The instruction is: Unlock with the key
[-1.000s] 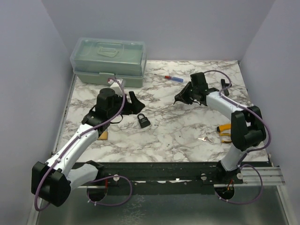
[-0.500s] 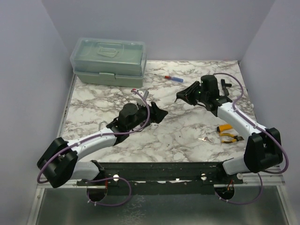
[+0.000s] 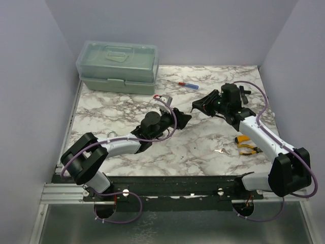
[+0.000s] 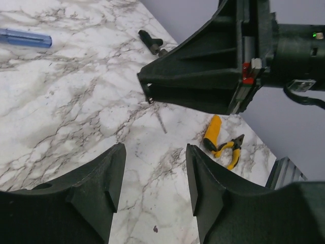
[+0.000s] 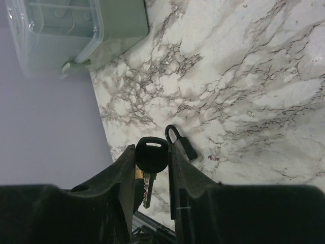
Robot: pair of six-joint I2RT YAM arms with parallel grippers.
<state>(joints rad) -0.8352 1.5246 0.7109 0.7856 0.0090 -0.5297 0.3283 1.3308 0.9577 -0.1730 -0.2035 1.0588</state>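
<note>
The key (image 5: pixel 151 157) is clamped by its black head in the right gripper (image 5: pixel 151 148), the padlock (image 5: pixel 182 144) is seen lying on the table (image 5: pixel 244 76) just beyond those fingertips, and the left gripper (image 4: pixel 155 150) is held part-open and empty, facing the right gripper.

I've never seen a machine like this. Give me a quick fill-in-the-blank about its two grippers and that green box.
1. The right gripper pinches a ____ by its black head.
2. The left gripper is open and holds ____.
3. The green toolbox at the back of the table has its lid ____.

Missing words: key; nothing; closed
</note>
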